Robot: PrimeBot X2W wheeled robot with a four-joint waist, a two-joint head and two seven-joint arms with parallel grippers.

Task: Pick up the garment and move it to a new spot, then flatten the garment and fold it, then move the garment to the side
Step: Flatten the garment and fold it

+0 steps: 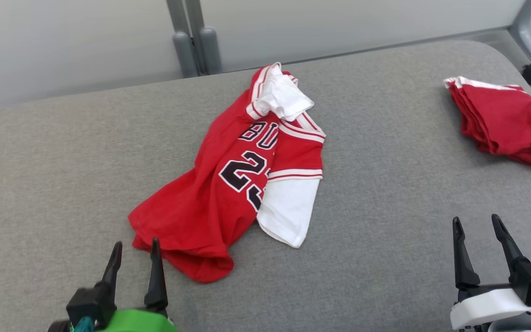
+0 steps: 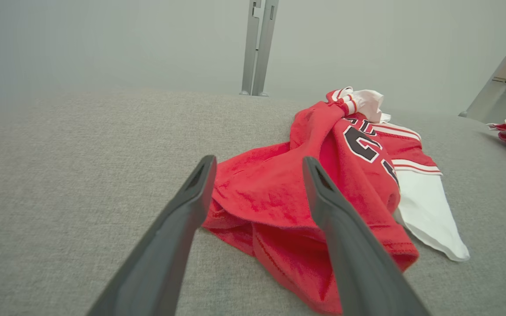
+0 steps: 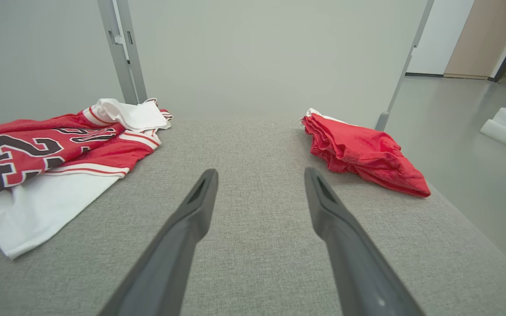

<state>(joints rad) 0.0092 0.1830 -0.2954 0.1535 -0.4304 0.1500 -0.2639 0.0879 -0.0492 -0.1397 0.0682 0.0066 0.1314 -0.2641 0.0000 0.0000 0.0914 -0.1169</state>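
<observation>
Head view: I have the left gripper (image 1: pixel 136 243) at the lower left with its two dark fingers spread wide and nothing between them. Its tips sit just beside the near hem of the red-and-white jersey (image 1: pixel 201 207); I cannot tell whether they touch the cloth. The jersey lies crumpled in the middle of the grey fabric-covered table (image 1: pixel 385 216), one white sleeve flat toward me and the other bunched at the far end. Black letters outlined in white read "BU", and below them a "2" is followed by a digit partly lost in a fold. The right gripper (image 1: pixel 476 221) stands at the lower right, jaws equally wide, empty, well apart from the jersey. A second red garment (image 1: pixel 505 122), folded, rests at the table's far right edge.

Left wrist view: my left fingers (image 2: pixel 191 197) frame the rumpled red hem, gripping nothing. A "2" shows on the chest; the letters above it are too creased to read.

Right wrist view: the right fingers (image 3: pixel 200 202) point over bare grey table, parted and empty, with the jersey to one side and the folded garment to the other. The "2" is clear here, the next digit cut off.
</observation>
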